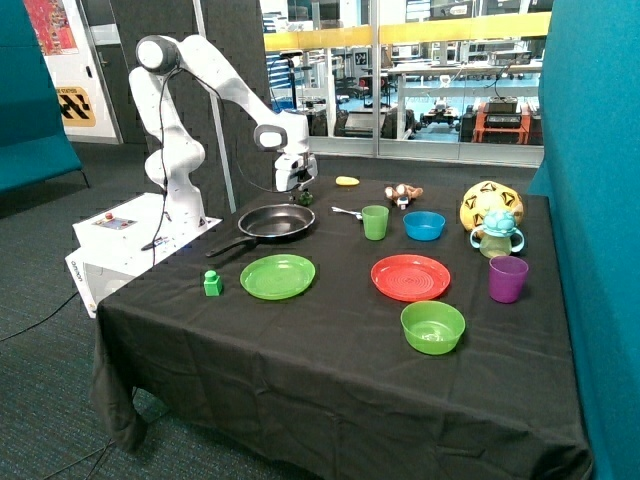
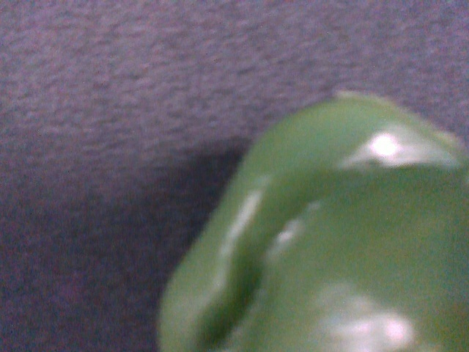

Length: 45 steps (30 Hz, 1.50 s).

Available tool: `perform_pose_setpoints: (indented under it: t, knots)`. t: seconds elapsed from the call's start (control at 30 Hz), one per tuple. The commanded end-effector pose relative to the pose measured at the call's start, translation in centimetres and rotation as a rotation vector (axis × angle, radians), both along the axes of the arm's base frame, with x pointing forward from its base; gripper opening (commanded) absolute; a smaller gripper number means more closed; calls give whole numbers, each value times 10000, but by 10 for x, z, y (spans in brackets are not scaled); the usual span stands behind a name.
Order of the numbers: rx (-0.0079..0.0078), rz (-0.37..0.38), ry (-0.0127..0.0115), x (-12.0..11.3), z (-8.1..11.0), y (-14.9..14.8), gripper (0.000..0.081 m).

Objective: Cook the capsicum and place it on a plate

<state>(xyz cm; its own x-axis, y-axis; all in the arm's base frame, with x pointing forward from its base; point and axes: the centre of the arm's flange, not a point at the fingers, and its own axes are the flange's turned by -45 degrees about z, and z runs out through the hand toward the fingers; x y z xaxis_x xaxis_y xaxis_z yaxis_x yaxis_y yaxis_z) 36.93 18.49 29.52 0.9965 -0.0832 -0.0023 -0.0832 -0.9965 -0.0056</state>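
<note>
So the capsicum (image 1: 305, 198) is sitting on the black cloth of the bench (image 1: 330, 350), just past the far rim of the black frying pan (image 1: 275, 222), not in it. In the wrist view the capsicum (image 2: 330, 242) fills the lower right of the shot, glossy and lumpy, with dark cloth behind it. The end effector (image 1: 300, 190) is right down at the capsicum; can't tell whether it's open or clamped on it. The lime-green plate (image 1: 278, 276) sits bare just in front of the pan, with a red plate (image 1: 410, 277) beside it and a green block (image 1: 212, 283) on the other side.
</note>
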Motion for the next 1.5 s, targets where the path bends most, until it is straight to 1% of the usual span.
perform_pose_setpoints:
  t: [0.0, 0.13, 0.27, 0.53, 0.7, 1.03, 1.27, 1.33, 1.37, 1.4, 1.43, 1.47]
  knots:
    - [-57, 159, -19, -3, -8, 16, 711]
    - [-57, 271, -19, -5, -13, 23, 711]
    - [-57, 321, -20, -2, -14, 25, 710]
    - [-57, 98, -19, 13, -10, 14, 709]
    - [-58, 33, -19, 19, -10, 10, 710]
    - [-58, 12, -19, 15, -15, 4, 701]
    - [-58, 40, -19, 16, -17, 5, 696]
    - [-58, 28, -19, 18, -17, 5, 649]
    - [-58, -3, -19, 20, -16, 5, 600]
    - [-58, -114, -18, 21, -15, 4, 444]
    - [-58, -158, -18, 22, -15, 4, 311]
    - [-58, -181, -18, 23, -14, 3, 156]
